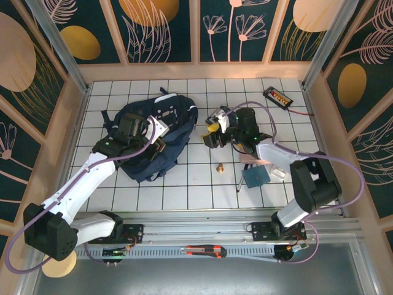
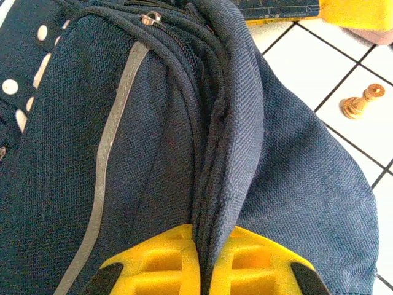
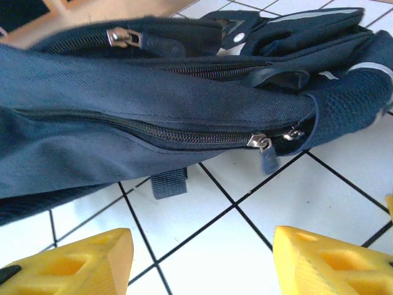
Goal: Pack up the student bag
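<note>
Yellow fingers [image 2: 156,264] of the left gripper [image 2: 206,270] are pressed together on a raised fold of the student bag [image 1: 175,123]. It is a dark navy backpack that lies slumped on the left half of the white tiled table [image 1: 202,190], with a grey stripe [image 2: 107,160] beside the fold. Just right of the bag, the right gripper [image 3: 202,261] has its fingers well apart with nothing between them, above bare tiles and facing a zipper pull [image 3: 261,144] on the bag's side. A small brass piece [image 1: 219,168] sits on the tiles near the bag's right edge, and a blue card [image 1: 255,177] lies further right.
</note>
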Controlling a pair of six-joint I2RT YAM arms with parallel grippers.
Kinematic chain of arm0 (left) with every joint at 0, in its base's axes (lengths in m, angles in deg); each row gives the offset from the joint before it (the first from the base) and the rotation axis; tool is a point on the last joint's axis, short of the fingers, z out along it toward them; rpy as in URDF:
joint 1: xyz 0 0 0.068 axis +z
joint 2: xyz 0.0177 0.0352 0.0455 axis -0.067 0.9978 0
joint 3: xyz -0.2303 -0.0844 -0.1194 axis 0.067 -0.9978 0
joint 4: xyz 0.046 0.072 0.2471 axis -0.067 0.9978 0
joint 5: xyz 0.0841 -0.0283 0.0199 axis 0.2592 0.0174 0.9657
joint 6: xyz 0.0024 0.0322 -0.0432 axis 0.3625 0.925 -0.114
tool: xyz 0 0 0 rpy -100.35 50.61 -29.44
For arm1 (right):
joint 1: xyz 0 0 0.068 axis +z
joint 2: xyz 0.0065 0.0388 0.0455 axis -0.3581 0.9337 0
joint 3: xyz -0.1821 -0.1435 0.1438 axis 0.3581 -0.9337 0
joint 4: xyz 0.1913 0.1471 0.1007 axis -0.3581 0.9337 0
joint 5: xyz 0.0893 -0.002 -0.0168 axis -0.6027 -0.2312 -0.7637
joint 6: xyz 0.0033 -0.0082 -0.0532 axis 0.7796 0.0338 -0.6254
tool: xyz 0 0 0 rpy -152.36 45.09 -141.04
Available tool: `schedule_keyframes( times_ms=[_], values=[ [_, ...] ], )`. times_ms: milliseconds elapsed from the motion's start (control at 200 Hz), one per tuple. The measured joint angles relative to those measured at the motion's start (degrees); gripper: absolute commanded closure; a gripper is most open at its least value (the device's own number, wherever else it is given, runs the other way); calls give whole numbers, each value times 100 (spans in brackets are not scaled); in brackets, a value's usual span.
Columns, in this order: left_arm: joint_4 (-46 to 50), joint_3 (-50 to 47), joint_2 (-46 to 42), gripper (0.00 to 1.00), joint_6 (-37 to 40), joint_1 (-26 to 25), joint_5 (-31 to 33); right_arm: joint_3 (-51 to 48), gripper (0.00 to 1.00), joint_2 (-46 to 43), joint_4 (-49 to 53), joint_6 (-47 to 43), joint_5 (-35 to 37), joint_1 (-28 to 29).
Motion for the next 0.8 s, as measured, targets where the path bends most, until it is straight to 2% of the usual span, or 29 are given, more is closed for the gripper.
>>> schedule_keyframes(
  times_ms=[340,575,801],
  values=[
    [70,-24,-31,100,90,2,-42,350,38,1150,-962,-874,-63,107],
    [79,-212,-94,100,146,4,-42,826,37,1810,-1222,-1043,-61,249],
    [70,-221,-105,100,151,35,7,962,38,1976,-1298,-1054,-35,289]
  ],
)
